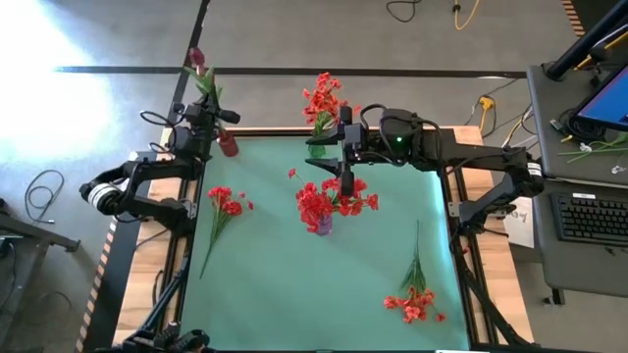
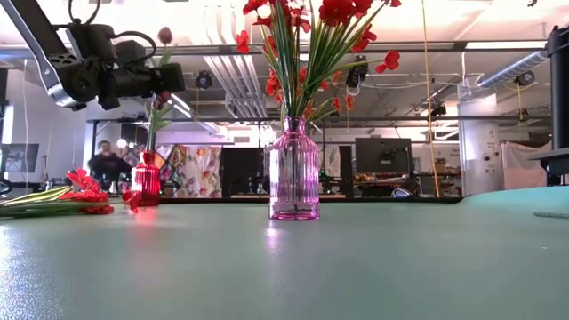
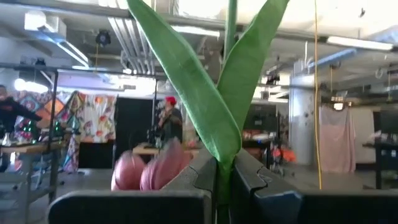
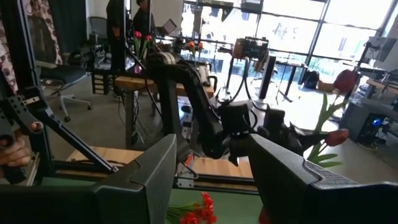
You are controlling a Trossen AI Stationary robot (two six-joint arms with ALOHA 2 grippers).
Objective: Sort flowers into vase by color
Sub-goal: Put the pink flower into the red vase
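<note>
Magenta tulip (image 1: 197, 59) rides upright above our left gripper (image 1: 208, 110), its fingers (image 3: 205, 171) clamped on the stem, the small red vase (image 1: 228, 145) just below them, so next we lower it in; right fingers (image 4: 149, 171) stand apart, empty.

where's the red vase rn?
In the high view, the small red vase stands at the mat's far left corner, just under the left gripper, which is shut on a magenta tulip. A loose red spray lies nearest to it.
</note>
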